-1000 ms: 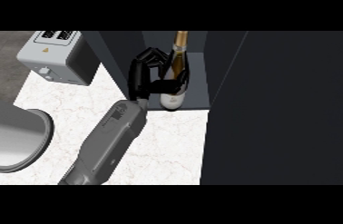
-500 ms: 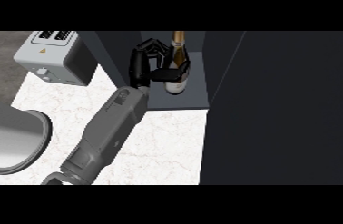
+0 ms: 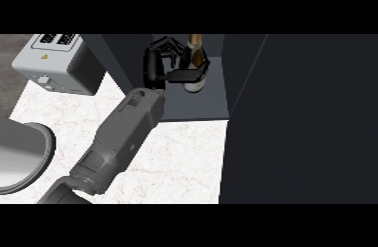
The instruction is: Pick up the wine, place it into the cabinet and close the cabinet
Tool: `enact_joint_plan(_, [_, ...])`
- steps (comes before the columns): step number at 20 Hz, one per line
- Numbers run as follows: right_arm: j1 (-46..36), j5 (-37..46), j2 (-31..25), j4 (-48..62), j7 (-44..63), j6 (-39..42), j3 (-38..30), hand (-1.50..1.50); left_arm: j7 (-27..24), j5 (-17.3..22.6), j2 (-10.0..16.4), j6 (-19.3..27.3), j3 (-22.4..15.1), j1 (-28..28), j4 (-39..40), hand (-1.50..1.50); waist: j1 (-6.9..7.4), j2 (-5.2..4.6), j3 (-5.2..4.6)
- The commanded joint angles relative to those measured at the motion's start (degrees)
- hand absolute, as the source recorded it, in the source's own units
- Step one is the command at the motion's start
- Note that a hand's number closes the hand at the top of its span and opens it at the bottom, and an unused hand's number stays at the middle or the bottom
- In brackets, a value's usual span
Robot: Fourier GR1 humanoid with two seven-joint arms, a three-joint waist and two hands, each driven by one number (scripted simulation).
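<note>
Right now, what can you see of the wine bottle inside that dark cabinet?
The wine bottle is slim, with a golden-tan neck at the top, a dark body and a pale band near its base. It stands roughly upright inside the open dark cabinet. The black robot hand is curled round its body, fingers on the far side and thumb across the near side, hiding much of it. Whether its base rests on the cabinet floor cannot be told.
</note>
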State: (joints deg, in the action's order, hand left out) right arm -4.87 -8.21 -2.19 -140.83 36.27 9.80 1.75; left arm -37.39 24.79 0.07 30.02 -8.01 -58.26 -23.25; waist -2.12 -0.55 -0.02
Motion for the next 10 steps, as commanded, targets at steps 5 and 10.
enact_joint_plan(5, [1.2,-3.04,1.25,-6.62,3.56,-1.39,1.93,-1.5,0.19,3.12,-0.07,-1.32,4.46,-5.38,5.92,1.5,-0.58,-0.03,-0.02])
enact_joint_plan(10, [0.53,-1.72,1.7,-2.14,0.15,-0.15,2.27,-1.5,-2.65,6.16,-0.06,-5.25,8.61,-5.38,7.58,1.5,-0.36,-0.25,-0.03])
